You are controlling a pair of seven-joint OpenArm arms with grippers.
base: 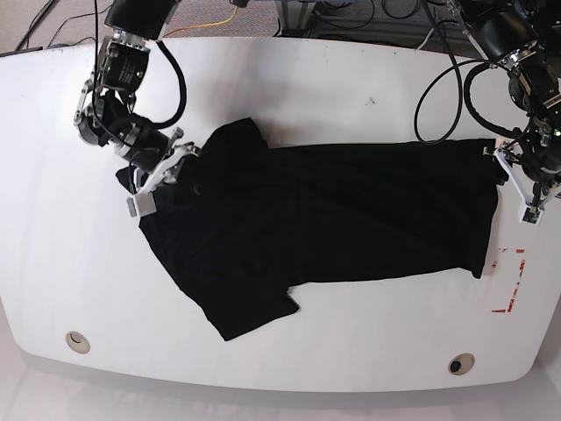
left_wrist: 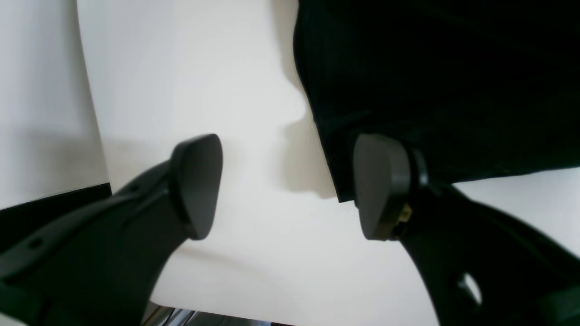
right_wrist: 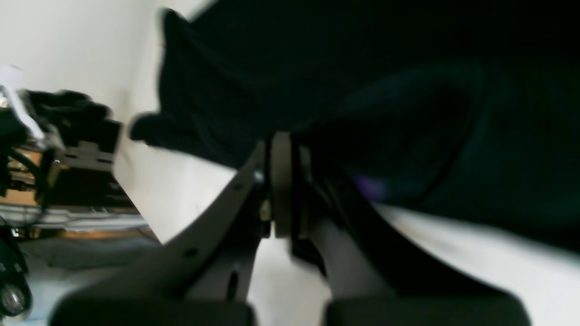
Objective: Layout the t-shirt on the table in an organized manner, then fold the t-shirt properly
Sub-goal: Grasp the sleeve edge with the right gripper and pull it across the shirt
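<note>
Dark rounded pads of my left gripper [left_wrist: 287,185] stand wide apart over the glossy white table [left_wrist: 253,253], one pad overlapping the hem corner of the plain black cloth t-shirt [left_wrist: 430,81]. My right gripper [right_wrist: 283,181] is clamped together on shirt fabric. Only the base view shows the whole shirt [base: 324,228] spread flat between both grippers.

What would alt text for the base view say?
A black t-shirt lies spread across a white table. The right gripper is shut on its edge at one end; the open left gripper sits at the other.
</note>
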